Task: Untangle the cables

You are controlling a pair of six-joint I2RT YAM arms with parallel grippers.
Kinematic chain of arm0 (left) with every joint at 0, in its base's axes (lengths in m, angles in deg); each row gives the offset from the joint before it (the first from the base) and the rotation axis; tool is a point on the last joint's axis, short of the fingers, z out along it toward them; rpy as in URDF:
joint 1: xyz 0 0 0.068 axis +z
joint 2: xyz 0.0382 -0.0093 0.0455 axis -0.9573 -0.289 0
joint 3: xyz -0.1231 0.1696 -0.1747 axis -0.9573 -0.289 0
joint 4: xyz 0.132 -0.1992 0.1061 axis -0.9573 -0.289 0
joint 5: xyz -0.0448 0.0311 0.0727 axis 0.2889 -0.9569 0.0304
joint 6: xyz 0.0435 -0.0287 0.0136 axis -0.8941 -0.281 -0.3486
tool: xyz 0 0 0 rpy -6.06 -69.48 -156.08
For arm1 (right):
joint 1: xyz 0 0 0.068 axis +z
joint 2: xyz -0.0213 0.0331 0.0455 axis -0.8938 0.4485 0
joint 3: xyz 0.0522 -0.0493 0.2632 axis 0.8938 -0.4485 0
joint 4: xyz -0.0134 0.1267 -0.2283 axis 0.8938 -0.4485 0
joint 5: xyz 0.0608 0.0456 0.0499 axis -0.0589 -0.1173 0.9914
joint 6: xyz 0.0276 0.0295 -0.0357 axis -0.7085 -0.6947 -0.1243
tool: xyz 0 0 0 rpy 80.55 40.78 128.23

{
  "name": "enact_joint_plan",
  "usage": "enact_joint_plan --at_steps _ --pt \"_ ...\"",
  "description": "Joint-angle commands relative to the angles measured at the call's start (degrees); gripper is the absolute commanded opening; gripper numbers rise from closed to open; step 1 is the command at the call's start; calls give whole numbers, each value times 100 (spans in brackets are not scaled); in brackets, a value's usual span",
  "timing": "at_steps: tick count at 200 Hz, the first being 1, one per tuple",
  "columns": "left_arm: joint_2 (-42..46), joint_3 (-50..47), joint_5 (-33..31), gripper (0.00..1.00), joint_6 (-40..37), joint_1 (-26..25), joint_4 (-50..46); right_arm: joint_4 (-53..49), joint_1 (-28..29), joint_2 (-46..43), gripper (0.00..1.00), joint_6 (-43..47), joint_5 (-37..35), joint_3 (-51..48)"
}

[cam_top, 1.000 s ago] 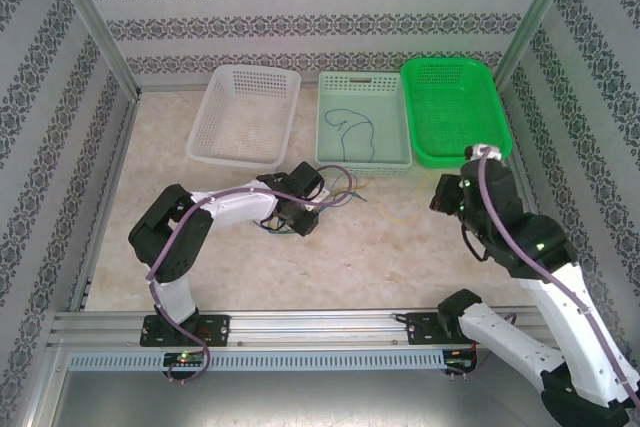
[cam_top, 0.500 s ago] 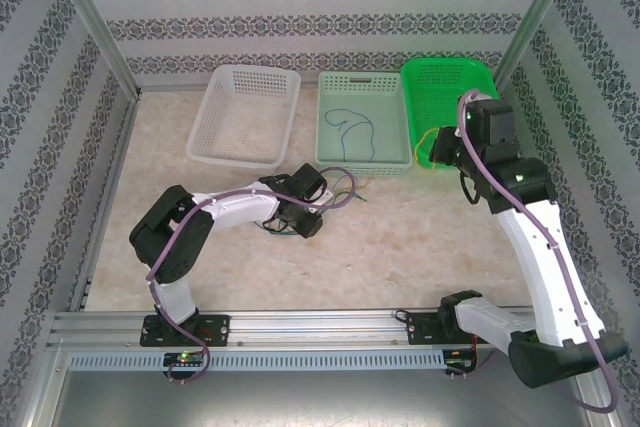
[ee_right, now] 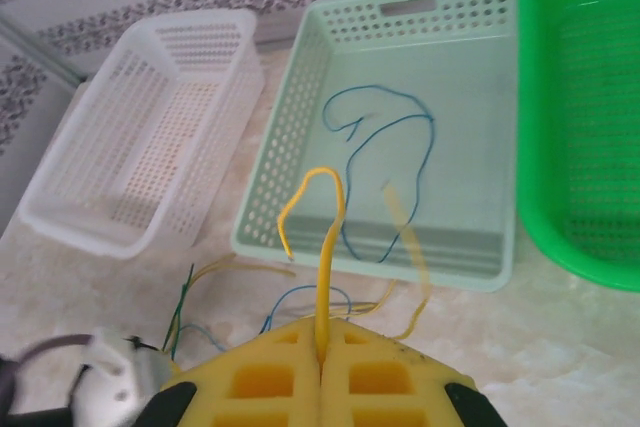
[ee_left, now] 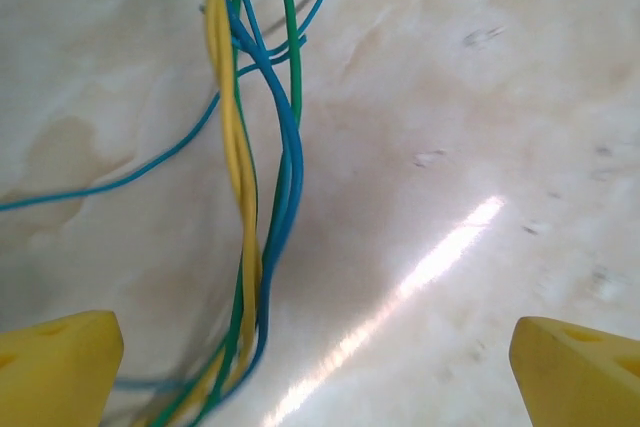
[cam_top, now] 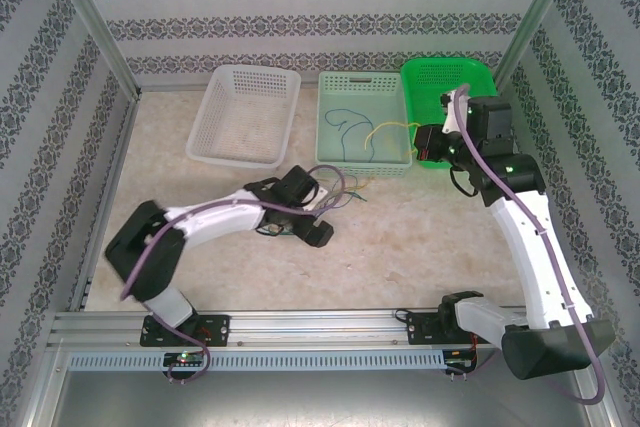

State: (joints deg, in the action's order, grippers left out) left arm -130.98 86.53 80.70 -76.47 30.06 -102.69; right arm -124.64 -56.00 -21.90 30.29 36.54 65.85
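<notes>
White basket [cam_top: 245, 112], upper left. Left fingers [ee_left: 60, 362], spread wide and holding nothing, flank the twisted yellow, blue and green cables [ee_left: 245, 197] lying on the bench [cam_top: 420, 237], centre. Pale green basket [cam_top: 362, 87], upper centre, contains one blue cable [ee_right: 375, 88]. Right fingers [ee_right: 270, 377], pressed together, pinch a yellow cable [ee_right: 325, 247] arching over that basket. Green basket [cam_top: 447, 69], upper right.
</notes>
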Motion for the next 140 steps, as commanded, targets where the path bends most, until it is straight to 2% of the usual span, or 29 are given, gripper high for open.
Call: enact_joint_plan --at_steps 1,25,38,46,85,105,123,140 --pt "996 -325 -60 100 403 -56 466 395 -6 -194 0 160 493 -159" --pt "1830 -579 -384 100 667 -46 753 616 -6 -192 0 90 738 -287" --pt "2075 -632 -619 100 879 -14 888 726 -6 -185 0 47 888 -365" --pt "2138 -605 -544 100 1005 51 1009 827 1 -180 0 -1 1020 -422" --pt "1553 172 1325 100 2234 606 1872 1299 376 -178 0 -134 1114 -724" --pt "1181 319 2283 95 3163 935 2955 1408 666 -198 0 -90 911 -815" --pt "865 443 2818 92 3970 1082 3781 1568 870 -233 0 -111 716 -946" --pt "596 615 3200 92 4430 1074 4200 1641 999 -236 0 -122 485 -1015"
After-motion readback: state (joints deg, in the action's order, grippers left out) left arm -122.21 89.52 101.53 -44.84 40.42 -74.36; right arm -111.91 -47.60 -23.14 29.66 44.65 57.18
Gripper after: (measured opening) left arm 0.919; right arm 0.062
